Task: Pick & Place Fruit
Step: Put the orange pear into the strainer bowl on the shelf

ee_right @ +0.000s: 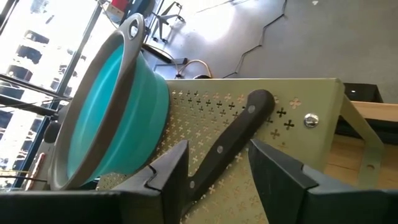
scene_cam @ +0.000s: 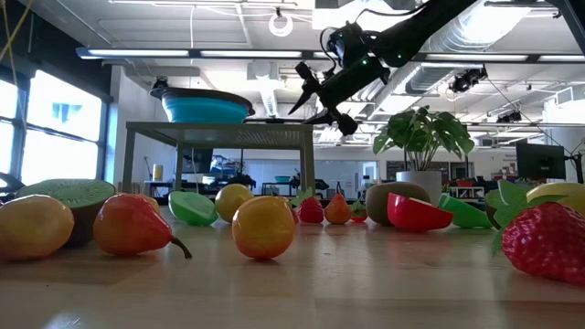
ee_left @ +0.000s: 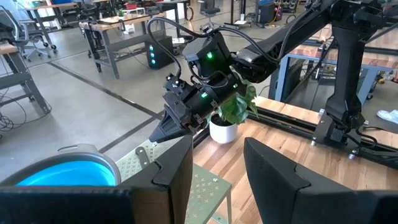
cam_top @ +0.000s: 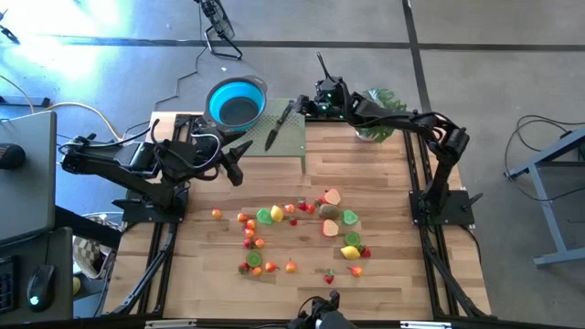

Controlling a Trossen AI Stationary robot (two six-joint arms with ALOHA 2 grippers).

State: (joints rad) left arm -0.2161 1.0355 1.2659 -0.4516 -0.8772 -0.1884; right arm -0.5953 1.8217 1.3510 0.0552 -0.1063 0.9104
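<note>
Surface: a pale wooden table (cam_top: pixel 384 274) made of planks is seen, framed by dark rails on both sides.
Room: a grey concrete floor surrounds the table; in the low view an open hall with large windows, ceiling lights and ducts is seen beyond it (workbenches and chairs are made out farther off in the left wrist view).
Raised shelf: a pale green perforated shelf (cam_top: pixel 291 139) on legs is placed at the far edge of the table.
Blue bowl: the blue bowl (cam_top: pixel 236 102) with a grey rim is set on the shelf's left part.
Knife: a black-handled knife (cam_top: pixel 278 125) is laid on the shelf just beside the bowl.
Plant: a leafy potted plant (cam_top: pixel 379 114) is stood at the far right of the table, beside the shelf.
Fruit: the fruit (cam_top: pixel 297 228) is scattered over the near middle of the table, well apart from the shelf; no piece is held.
Right gripper: the right gripper (ee_right: pixel 217 167) is held over the shelf with its fingers parted just short of the knife handle.
Left gripper: the left gripper (cam_top: pixel 236 169) is hung above the table's left part, near the shelf's front edge, with fingers parted around nothing.
Obstruction: the shelf, bowl and knife are stood near the two grippers at the far edge.
</note>
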